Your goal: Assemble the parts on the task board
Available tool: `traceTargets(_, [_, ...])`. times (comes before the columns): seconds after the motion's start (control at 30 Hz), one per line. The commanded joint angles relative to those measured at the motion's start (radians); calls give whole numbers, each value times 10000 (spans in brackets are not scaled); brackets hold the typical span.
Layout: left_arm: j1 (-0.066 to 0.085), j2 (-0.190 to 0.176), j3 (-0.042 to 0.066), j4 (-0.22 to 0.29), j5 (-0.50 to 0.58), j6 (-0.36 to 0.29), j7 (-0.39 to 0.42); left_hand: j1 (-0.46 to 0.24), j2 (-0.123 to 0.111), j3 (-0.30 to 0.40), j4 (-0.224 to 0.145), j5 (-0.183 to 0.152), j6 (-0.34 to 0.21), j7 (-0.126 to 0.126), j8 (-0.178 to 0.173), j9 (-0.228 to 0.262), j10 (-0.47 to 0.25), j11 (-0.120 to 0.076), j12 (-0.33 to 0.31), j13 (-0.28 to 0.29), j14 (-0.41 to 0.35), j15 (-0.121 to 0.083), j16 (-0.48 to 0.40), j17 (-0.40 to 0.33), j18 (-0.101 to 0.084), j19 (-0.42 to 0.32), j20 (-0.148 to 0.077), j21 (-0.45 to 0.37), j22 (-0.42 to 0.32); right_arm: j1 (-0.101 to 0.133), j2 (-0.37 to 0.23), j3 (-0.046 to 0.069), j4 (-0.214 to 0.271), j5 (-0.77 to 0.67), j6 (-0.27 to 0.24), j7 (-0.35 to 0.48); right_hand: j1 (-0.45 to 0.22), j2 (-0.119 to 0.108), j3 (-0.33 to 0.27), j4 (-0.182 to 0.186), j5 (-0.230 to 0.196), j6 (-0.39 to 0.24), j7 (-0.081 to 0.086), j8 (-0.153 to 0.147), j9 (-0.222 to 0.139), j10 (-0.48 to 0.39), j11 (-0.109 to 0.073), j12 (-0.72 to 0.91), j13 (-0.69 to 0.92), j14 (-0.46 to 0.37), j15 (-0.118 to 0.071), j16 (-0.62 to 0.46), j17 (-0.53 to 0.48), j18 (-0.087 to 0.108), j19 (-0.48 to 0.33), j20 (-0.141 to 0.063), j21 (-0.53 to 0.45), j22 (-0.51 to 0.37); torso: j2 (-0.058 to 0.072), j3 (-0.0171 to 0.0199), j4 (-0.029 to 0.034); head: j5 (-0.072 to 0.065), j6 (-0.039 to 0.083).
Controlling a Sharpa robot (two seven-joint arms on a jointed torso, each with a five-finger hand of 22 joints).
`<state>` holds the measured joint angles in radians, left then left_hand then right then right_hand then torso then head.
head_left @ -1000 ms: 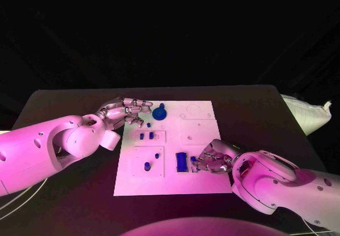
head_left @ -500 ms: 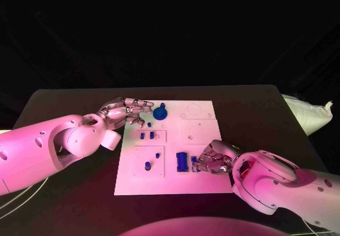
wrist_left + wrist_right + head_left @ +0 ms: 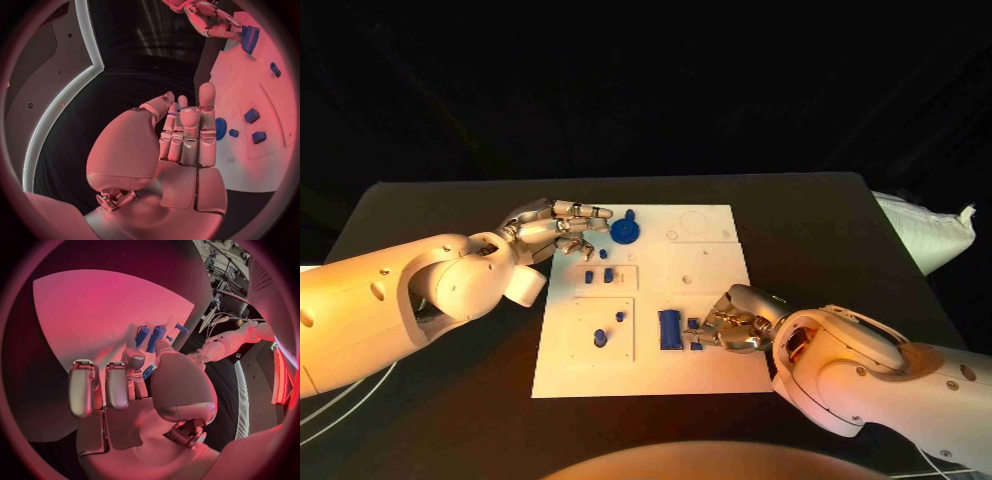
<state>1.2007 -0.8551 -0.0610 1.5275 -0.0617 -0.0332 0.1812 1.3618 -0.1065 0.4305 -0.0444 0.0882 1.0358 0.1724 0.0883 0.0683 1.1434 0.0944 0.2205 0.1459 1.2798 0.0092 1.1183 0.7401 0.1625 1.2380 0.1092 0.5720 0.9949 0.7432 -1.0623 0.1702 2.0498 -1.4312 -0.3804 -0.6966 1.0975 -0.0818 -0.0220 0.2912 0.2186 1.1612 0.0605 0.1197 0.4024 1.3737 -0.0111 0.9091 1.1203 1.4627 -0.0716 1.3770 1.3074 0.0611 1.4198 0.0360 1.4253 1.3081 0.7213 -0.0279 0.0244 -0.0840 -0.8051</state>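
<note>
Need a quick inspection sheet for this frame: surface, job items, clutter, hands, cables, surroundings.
Surface: black table, task board in its middle.
Job's things: blue gear at the board's far end; small blue parts mid-board; long blue block near the right hand.
Clutter: nothing seen on the table.
Hands: left hand over the board's far left edge beside the gear, holding nothing visible; right hand by the block, fingers curled, grip unclear.
Cables: thin lines at the lower left edge.
Surroundings: white bag off the table's right side; dark beyond.
</note>
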Motion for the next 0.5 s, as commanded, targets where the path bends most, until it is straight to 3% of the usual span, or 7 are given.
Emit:
traceTargets(0.03, [0,16,4,9,-133,260,-12,62,27,2,-41,34,-91,-9,25,-3,-102,2,61,9,-80,24,-52,-13,135,-61,27,-33,-5,-6,-39,-1,77,-212,173,5,75,23,-132,-30,-77,-24,58,-40,26,-44,30,-13,13,631,-2,-36,229,-41,-37,57,-51,421,-8,9,-13,-3,13])
traceTargets(0.17, [-1,7,4,2,-148,265,-15,62,27,2,-41,34,-91,-9,25,-3,-102,2,61,9,-80,24,-52,-13,135,-61,27,-33,-5,-9,-139,0,228,-223,341,62,800,14,-301,-181,-336,-28,56,-32,73,-48,26,14,52,635,-6,-37,235,-43,-27,55,-46,439,-3,14,-18,-8,18])
traceTargets(0.3, [-1,-5,4,-4,-153,266,-17,62,27,2,-41,34,-91,-9,25,-3,-102,2,61,9,-80,24,-52,-13,135,-61,27,-33,-5,-13,-234,1,311,-201,493,122,1450,58,-432,-361,-585,-41,63,-35,108,-64,27,-8,54,634,-6,-50,228,-41,-36,55,-60,429,0,-2,-5,-17,16])
traceTargets(0.5, [-1,3,3,-28,-157,276,-15,41,16,-18,-35,29,-113,7,20,-7,-124,17,72,12,-82,32,-45,-8,135,-66,30,-51,-13,-20,-250,2,273,-175,597,141,1730,130,-521,-429,-666,-44,69,-36,127,-71,30,-20,54,633,-2,-59,222,-40,-38,58,-65,428,-1,-13,13,-38,26])
